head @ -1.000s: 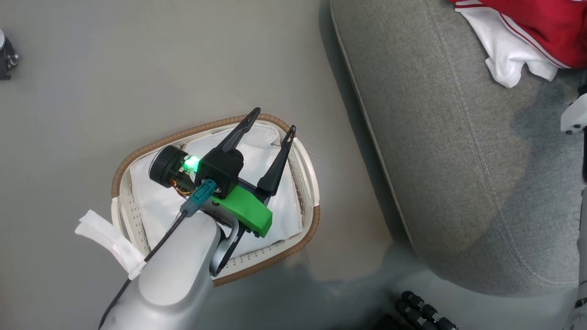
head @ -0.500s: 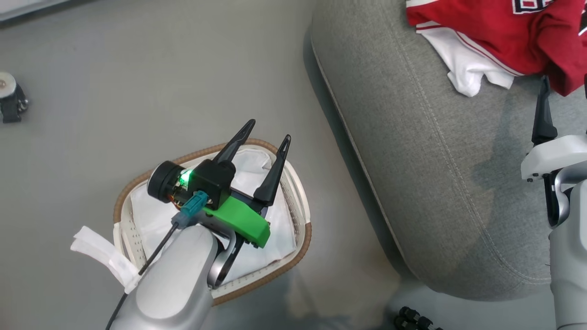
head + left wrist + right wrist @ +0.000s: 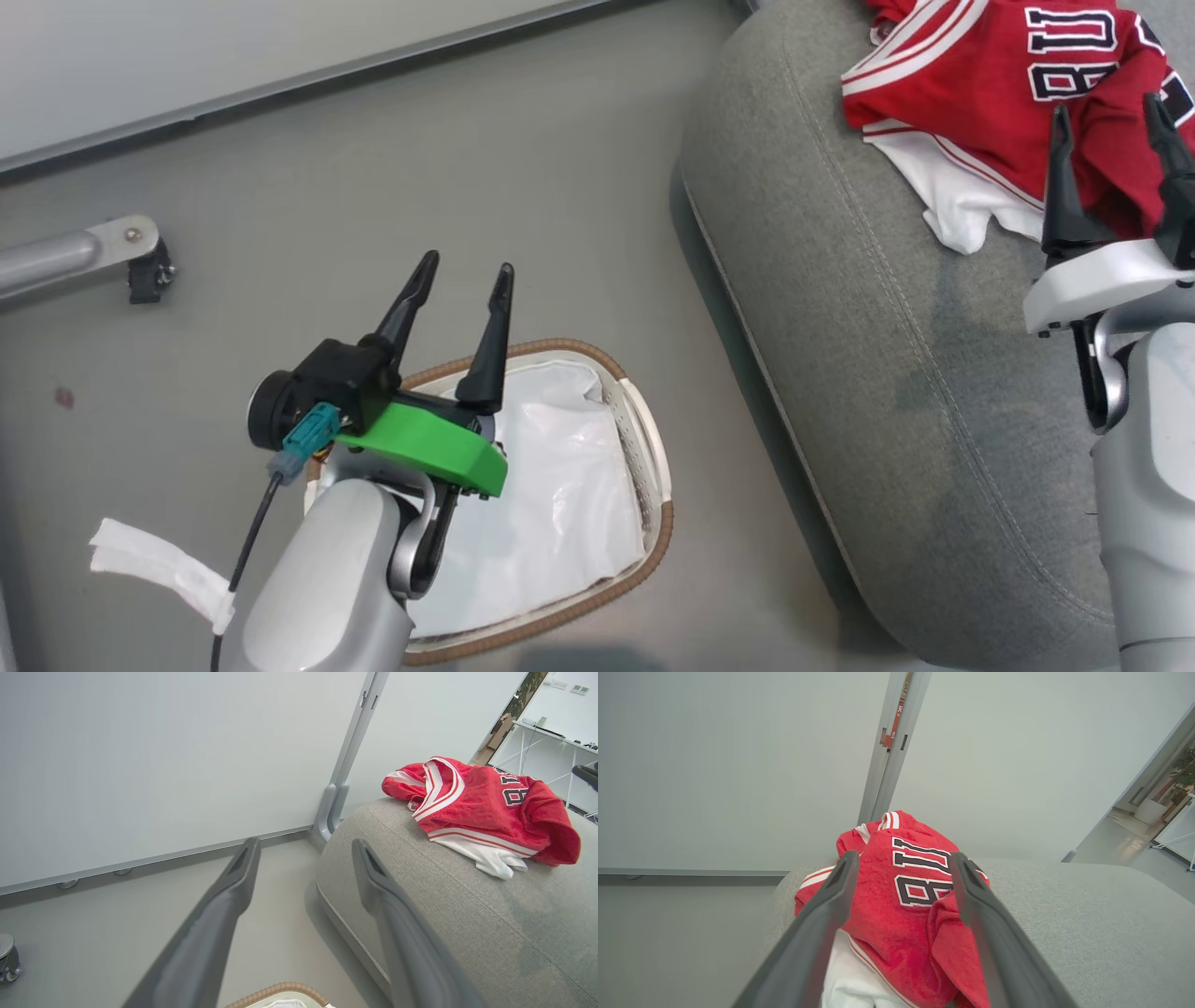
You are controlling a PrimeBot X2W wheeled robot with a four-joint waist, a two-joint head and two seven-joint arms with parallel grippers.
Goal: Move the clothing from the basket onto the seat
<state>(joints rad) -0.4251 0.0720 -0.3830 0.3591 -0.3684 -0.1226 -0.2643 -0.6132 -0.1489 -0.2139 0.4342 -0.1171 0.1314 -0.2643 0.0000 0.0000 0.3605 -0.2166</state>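
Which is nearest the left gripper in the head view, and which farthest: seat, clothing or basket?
From the left gripper:
1. basket, just below it on the floor.
2. seat, off to its right.
3. clothing, farther right, lying on the seat.

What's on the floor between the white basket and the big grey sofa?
Nothing. The head view shows a bare strip of grey floor between the basket and the seat.
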